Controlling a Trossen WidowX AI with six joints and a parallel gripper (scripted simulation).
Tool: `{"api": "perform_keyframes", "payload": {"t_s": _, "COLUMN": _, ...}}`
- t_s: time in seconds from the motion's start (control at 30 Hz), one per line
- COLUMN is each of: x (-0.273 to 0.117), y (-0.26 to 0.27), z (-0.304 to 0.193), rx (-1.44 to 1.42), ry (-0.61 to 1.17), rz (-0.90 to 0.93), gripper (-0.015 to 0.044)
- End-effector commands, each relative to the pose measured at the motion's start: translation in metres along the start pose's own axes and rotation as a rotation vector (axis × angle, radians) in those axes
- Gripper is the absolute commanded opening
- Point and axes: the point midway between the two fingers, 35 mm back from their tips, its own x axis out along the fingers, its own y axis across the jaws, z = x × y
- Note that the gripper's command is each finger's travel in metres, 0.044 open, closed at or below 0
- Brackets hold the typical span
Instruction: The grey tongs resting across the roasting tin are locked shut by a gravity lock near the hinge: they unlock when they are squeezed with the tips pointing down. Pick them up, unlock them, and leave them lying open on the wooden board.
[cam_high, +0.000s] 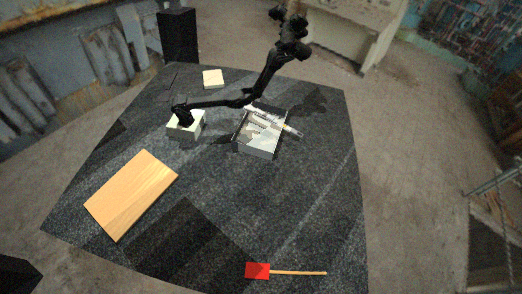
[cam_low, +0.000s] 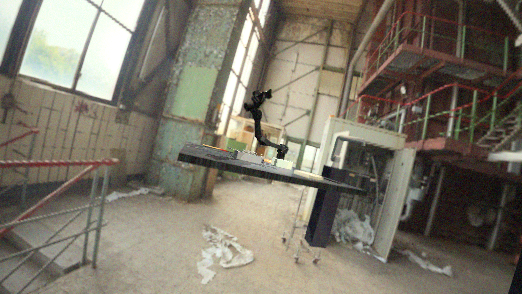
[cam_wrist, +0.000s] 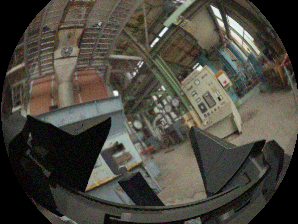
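Overall, the tabletop (cam_high: 310, 200) (cam_low: 225, 167), dark and speckled, is inspected with clock positions read from its middle in the top view. At about one o'clock sits a grey-walled rectangular roasting tin (cam_high: 257, 151) (cam_low: 248, 157). The grey tongs (cam_high: 288, 127) lie across its upper part, slanting from the tin's eleven o'clock corner and overhanging its three o'clock side; their slim profile is consistent with closed legs, though the lock itself is too small to verify. Pale patches inside the tin cannot be identified. The black six-joint arm (cam_high: 268, 73) (cam_low: 258, 127) stands on a cream block (cam_high: 185, 132) (cam_low: 284, 164) at eleven o'clock, reaching toward one o'clock and raised high. Its gripper (cam_high: 281, 11) (cam_low: 269, 93) (cam_wrist: 152, 125) is well apart from the tongs; the wrist view records two dark fingers spread wide, with only the room's background visible between them. A second, flatter cream block (cam_high: 213, 79) lies near twelve o'clock. The wooden board (cam_high: 131, 195), light-grained and laid diagonally, is at eight o'clock, bearing no tongs. At five o'clock lies a red-headed tool (cam_high: 257, 270), its thin wooden handle pointing toward three o'clock.
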Motion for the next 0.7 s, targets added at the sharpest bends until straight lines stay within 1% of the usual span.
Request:
{"api": "perform_keyframes", "payload": {"t_s": 0.0, "x": 0.002, "y": 0.002, "z": -0.001, "rx": 0.001, "ry": 0.000, "rz": 0.006, "gripper": 0.0374}}
{"api": "perform_keyframes", "payload": {"t_s": 0.13, "x": 0.025, "y": 0.036, "z": -0.011, "rx": 0.009, "ry": 0.010, "rz": 0.088, "gripper": 0.0269}}
{"api": "perform_keyframes", "payload": {"t_s": 0.17, "x": 0.032, "y": 0.048, "z": -0.014, "rx": 0.019, "ry": 0.009, "rz": 0.116, "gripper": 0.0260}}
{"api": "perform_keyframes", "payload": {"t_s": 0.37, "x": 0.064, "y": 0.129, "z": -0.037, "rx": 0.041, "ry": 0.017, "rz": 0.300, "gripper": 0.0260}}
{"api": "perform_keyframes", "payload": {"t_s": 0.53, "x": 0.071, "y": 0.191, "z": -0.046, "rx": 0.071, "ry": 0.010, "rz": 0.441, "gripper": 0.0260}}
{"api": "perform_keyframes", "payload": {"t_s": 0.67, "x": 0.066, "y": 0.215, "z": -0.047, "rx": 0.082, "ry": 0.008, "rz": 0.497, "gripper": 0.0260}}
